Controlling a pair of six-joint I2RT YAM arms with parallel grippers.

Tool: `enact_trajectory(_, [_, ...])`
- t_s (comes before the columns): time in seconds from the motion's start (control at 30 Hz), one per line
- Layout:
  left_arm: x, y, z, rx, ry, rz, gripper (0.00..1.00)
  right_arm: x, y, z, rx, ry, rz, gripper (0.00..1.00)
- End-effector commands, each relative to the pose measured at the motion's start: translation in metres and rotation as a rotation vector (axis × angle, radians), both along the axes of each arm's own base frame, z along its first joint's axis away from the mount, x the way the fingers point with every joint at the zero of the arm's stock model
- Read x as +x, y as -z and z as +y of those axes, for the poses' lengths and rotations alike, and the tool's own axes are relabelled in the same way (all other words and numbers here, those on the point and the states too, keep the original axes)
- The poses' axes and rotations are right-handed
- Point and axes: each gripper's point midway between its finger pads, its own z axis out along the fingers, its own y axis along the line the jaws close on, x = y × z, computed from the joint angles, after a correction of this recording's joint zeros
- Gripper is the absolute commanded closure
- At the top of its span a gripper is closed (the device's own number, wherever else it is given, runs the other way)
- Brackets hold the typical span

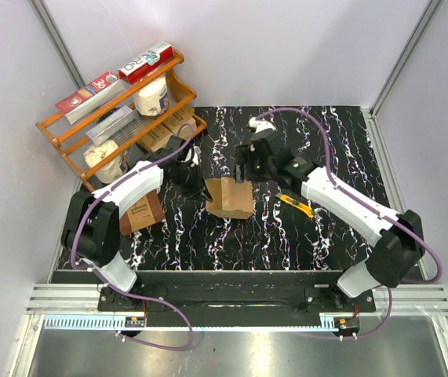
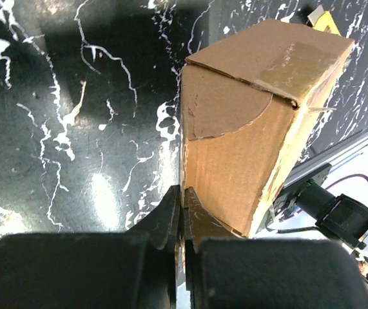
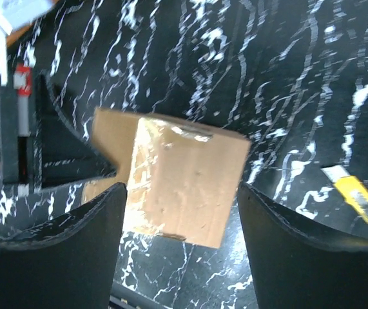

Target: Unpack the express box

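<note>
Box (image 1: 231, 198) sat mid-frame on the bench (image 1: 286, 236). Left hand (image 2: 182, 209) was clamped on its side flap. Right hand (image 3: 180, 199) hung above with fingers apart. Looked like the flap-opening step. Next, probably: right steadies the taped top while left peels.
</note>
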Motion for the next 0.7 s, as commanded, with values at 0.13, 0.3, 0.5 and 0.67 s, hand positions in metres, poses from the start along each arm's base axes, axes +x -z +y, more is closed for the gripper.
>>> enact_trajectory(0.13, [0.01, -0.034, 0.007, 0.01, -0.07, -0.074, 1.0, -0.035, 0.033, 0.058, -0.116, -0.147, 0.036, 0.22])
enact_trajectory(0.3, [0.008, -0.033, 0.008, 0.013, -0.075, -0.074, 1.0, -0.038, 0.054, 0.069, -0.173, -0.135, 0.052, 0.19])
enact_trajectory(0.5, [0.007, -0.036, 0.01, 0.019, -0.07, -0.085, 1.0, -0.035, 0.073, 0.064, -0.22, -0.106, 0.073, 0.37])
enact_trajectory(0.67, [0.005, -0.039, 0.012, 0.028, -0.047, -0.106, 1.0, -0.041, 0.084, 0.063, -0.204, -0.107, 0.097, 0.5])
